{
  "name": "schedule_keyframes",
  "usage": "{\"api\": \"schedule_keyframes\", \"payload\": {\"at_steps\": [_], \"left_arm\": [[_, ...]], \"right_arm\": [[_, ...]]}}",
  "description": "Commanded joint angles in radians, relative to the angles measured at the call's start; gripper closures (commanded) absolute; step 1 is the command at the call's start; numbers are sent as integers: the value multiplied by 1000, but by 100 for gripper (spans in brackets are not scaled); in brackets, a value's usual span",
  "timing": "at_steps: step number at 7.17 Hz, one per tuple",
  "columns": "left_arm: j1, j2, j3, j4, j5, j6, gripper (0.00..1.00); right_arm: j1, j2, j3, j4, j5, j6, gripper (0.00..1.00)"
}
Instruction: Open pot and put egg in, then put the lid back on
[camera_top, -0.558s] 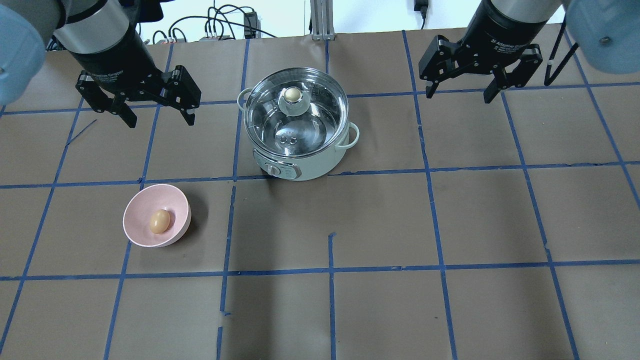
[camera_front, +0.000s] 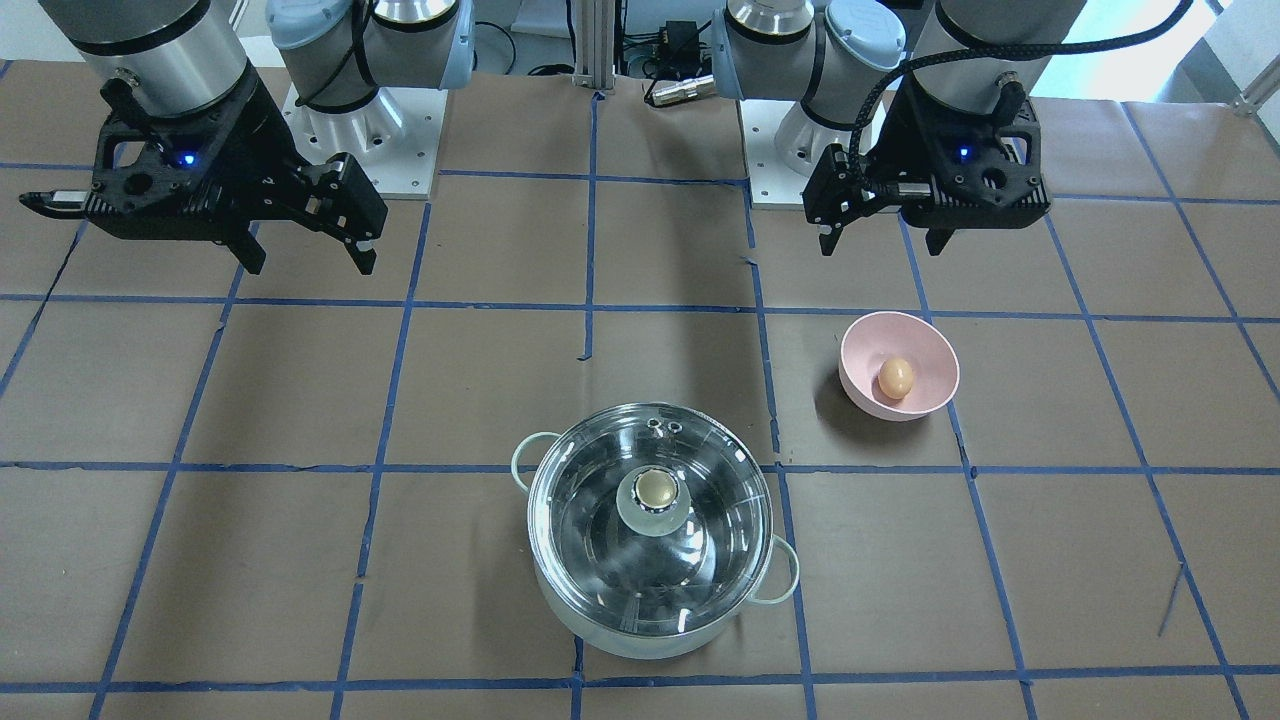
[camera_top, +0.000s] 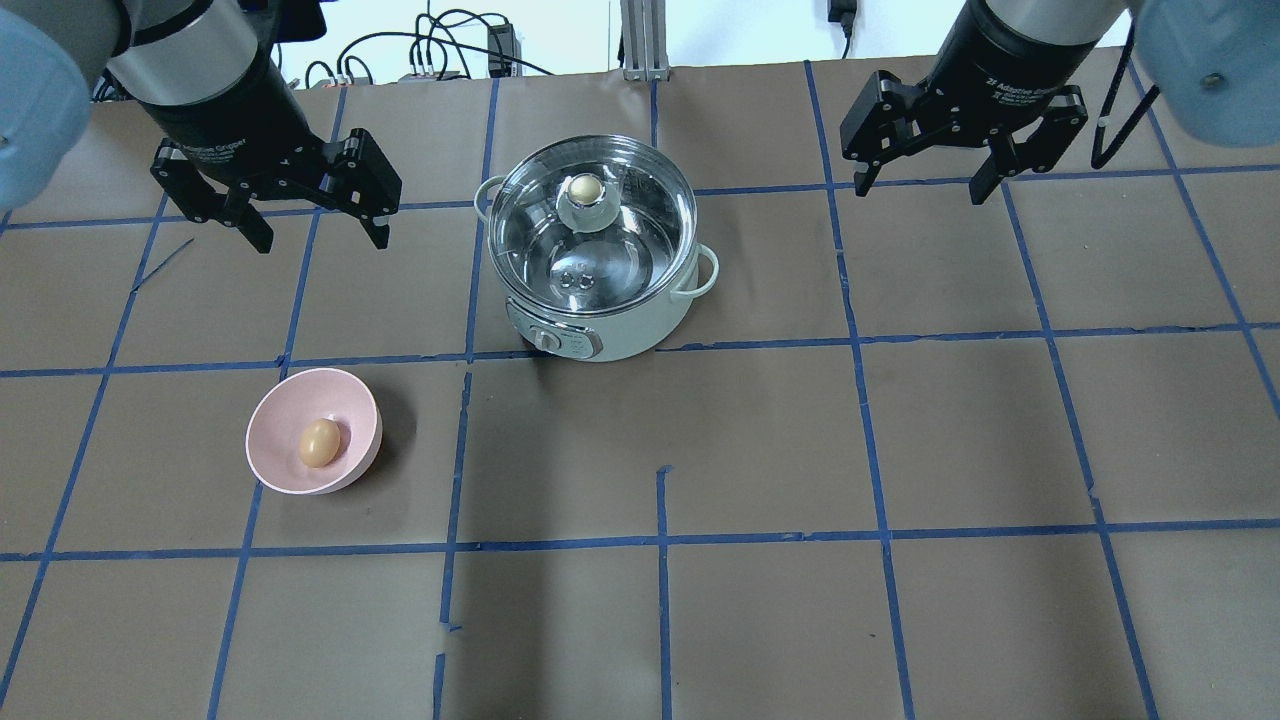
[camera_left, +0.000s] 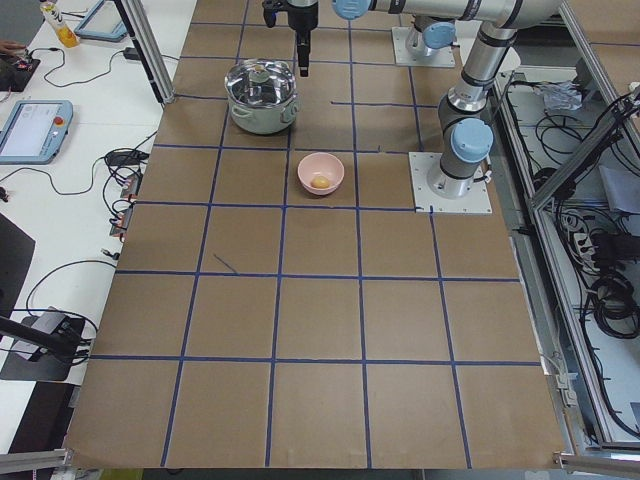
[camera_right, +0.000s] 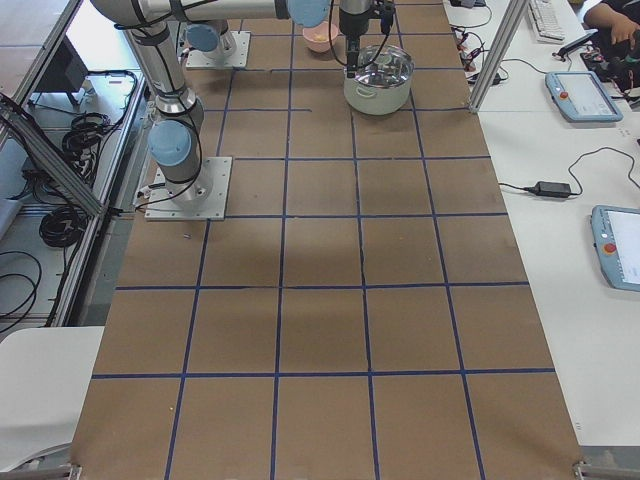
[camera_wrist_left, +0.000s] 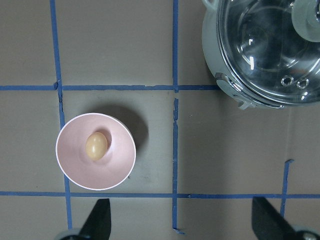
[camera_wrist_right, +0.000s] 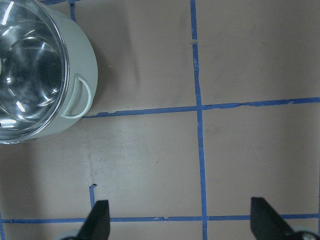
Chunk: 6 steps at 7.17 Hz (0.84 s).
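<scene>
Over the left side of the table, as seen from overhead, the left gripper is hung high, jaws spread wide w/ nothing btwn them. It is prob. parked up there so that bowl and pot are both kept in its wrist cam's sight.

Below it in that view, i.e. nearer the robot, a pink bowl is set on the brown paper. The egg is cradled in the bowl's bottom, presumably so it cannot roll away. The bowl is kept well apart from the pot, so room is left for fingers to be lowered around the egg.

At centre, the pot is stood upright, its control dial turned toward the robot and a loop handle left free at the side. The glass lid is seated flat on the rim, so the pot is shut. The gold-topped knob is stood up at the lid's middle, the only part offered for a pinch. Nothing but reflections can be made out through the glass.

At far right, the right gripper is held high too, opened wide and empty, well apart from the pot.

No step is judged done yet, and lid removal is expected first. The right gripper seems better placed for the knob, the left for the egg, since the bowl lies on the left side. A centred pinch is called for, as the knob is small and rounded and the lid could tilt or slip.
</scene>
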Motion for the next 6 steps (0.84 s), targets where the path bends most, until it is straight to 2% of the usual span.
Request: {"api": "schedule_keyframes", "payload": {"at_steps": [1, 3, 4, 6], "left_arm": [[-1, 2, 0, 0, 1, -2, 0], [-1, 0, -3, 5, -2, 3, 0], [6, 3, -9, 7, 2, 17, 0], [12, 45, -34, 4, 7, 14, 0]], "right_arm": [[0, 0, 1, 1, -4, 0, 0], [0, 0, -3, 9, -17, 2, 0], [7, -1, -13, 16, -90, 2, 0], [10, 8, -7, 9, -100, 3, 0]]}}
